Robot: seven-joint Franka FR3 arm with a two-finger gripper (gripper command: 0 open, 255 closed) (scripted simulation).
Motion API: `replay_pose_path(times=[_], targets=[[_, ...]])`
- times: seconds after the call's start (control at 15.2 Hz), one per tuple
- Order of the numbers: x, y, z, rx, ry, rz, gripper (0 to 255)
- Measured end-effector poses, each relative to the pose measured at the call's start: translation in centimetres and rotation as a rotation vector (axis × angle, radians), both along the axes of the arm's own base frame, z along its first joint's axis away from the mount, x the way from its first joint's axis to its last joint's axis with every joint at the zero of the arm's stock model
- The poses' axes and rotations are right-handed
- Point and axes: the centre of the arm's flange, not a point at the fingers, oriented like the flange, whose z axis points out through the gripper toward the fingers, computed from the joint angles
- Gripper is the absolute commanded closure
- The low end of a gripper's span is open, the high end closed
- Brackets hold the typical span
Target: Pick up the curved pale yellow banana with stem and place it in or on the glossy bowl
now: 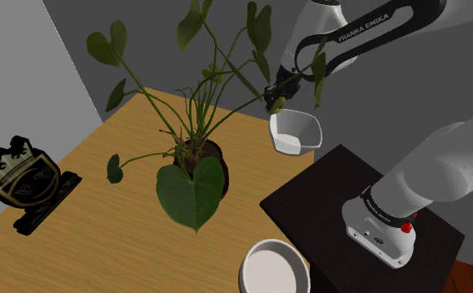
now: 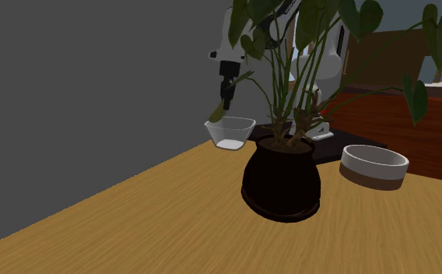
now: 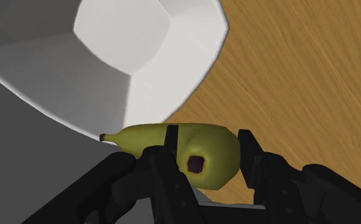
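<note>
Far left in the shoulder view, black-and-gold crest plaque on the wooden tabletop. Mid-table, broad-leaved green plant in a dark round pot. Right of it, white angular glossy bowl beside the dark box stand. Across in the second exterior view, far right, round white bowl with brown band. White arm stretched up-left, black gripper pointing down over the glossy bowl. From the wrist, fingers clamped on the curved yellow-green banana with stem, held in the air just above that bowl's rim.
</note>
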Motion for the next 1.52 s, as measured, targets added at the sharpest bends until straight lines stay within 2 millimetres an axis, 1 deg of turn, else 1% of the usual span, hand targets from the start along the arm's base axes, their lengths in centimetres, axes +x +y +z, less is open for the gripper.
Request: replay_pose_path(times=[0.13, 0.26, 0.33, 0.4, 0.46, 0.66, 1.25, 1.52], targets=[[-1.8, -1.6, 0.0, 0.0, -0.001, 0.0, 255], [-4.2, -2.9, 0.0, -0.001, 0.0, 0.0, 255], [-5.4, -4.2, 0.2, -0.001, 0.0, -0.002, 255], [-6.3, -4.7, -0.2, 0.0, 0.0, -0.001, 255], [-6.6, -4.8, -0.7, 0.0, 0.0, 0.0, 255], [-7.1, -5.0, -2.1, 0.001, 0.0, 0.001, 255], [-7.1, -5.0, -6.8, 0.001, 0.0, 0.001, 255], [-7.1, -4.9, -7.2, 0.0, -0.002, 0.006, 255]])
